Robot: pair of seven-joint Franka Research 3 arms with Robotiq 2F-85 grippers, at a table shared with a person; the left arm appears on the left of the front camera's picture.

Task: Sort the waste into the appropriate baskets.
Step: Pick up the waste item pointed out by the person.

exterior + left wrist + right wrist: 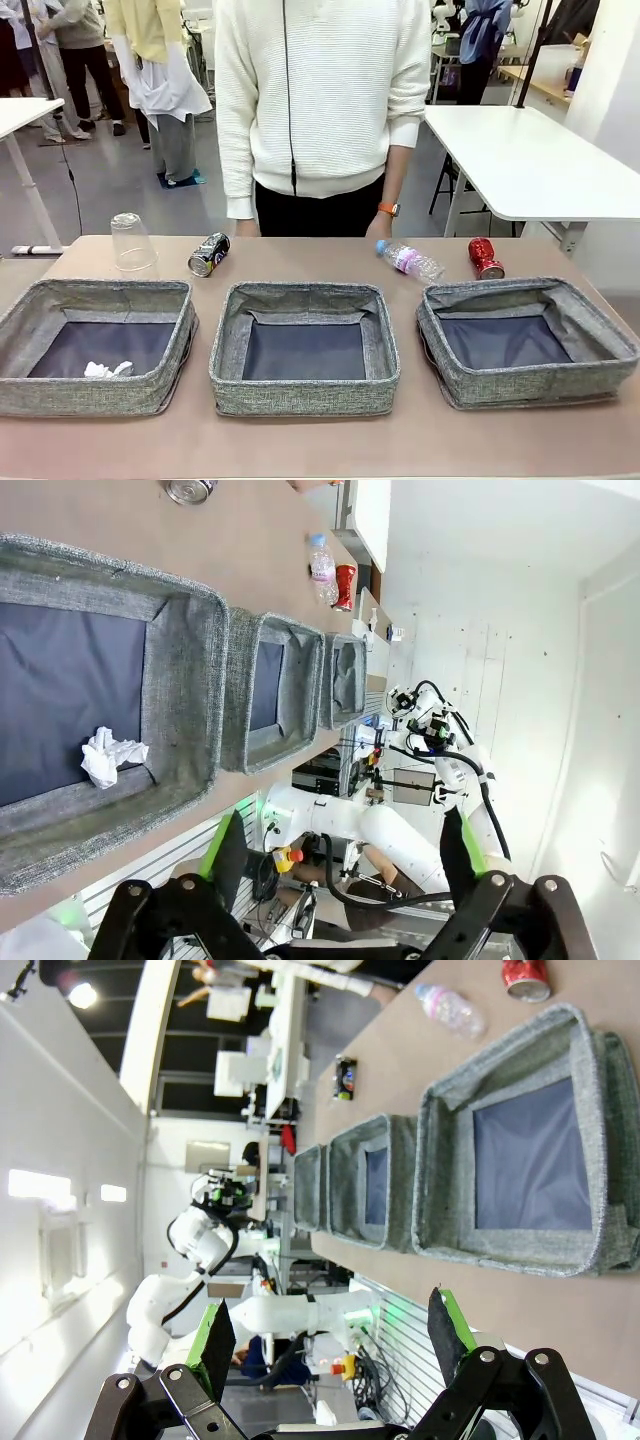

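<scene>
Three grey baskets sit in a row: the left basket [95, 345] [180, 670], the middle basket [305, 345] [285, 685] [370, 1185] and the right basket [525, 340] [345, 675] [520, 1175]. A crumpled white paper ball [107, 370] [110, 755] lies in the left basket. Behind the baskets are an upside-down clear cup [132, 242], a black-silver can [208, 254] [190, 489] [344, 1078] on its side, a clear bottle [410, 260] [322, 565] [452, 1008] and a red can [485, 258] [345, 585] [525, 977]. My left gripper [340, 860] and right gripper [330, 1345] hang open and empty, off the table's near edge.
A person in a white sweater [320, 100] stands at the far edge, hands down by the table. A white table [530, 160] stands behind on the right. Bare tabletop [320, 445] runs in front of the baskets.
</scene>
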